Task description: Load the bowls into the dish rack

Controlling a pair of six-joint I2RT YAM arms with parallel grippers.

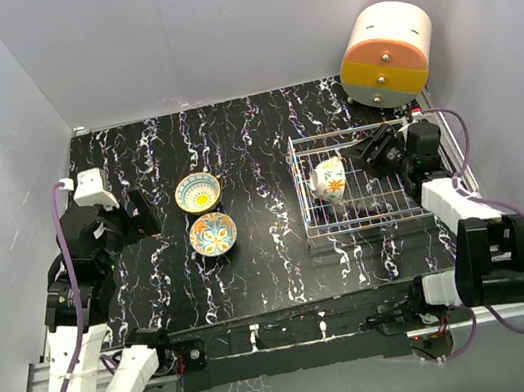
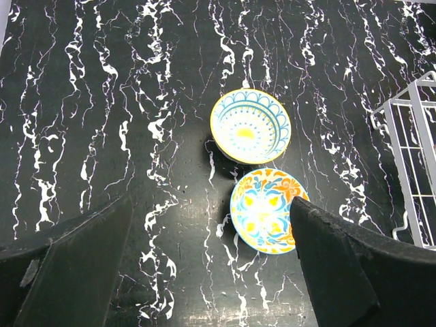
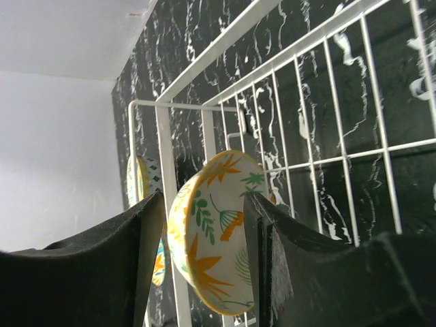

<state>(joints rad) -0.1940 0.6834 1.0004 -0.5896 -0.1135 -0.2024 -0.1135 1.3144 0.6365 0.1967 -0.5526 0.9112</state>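
Step looks like release: one bowl [image 1: 330,181] stands on edge in the dish rack [image 1: 369,224] at the worktop [image 1: 242,139] right edge, with the right gripper [image 1: 376,149] fingers apart either side of it. Left gripper [image 2: 211,203] fingers are wide apart and empty over two loose bowls [image 2: 250,127] left of centre. Next, probably: right backs out without tipping it, left takes the near bowl [image 2: 267,211].

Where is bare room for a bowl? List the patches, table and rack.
Table: the strip between the two painted bowls and the rack; the far stretch behind them to the wall. Rack: its near row, in front of the standing bowl. Crowded: the rack's far right under the right tool, and left of the painted bowls by the left tool.
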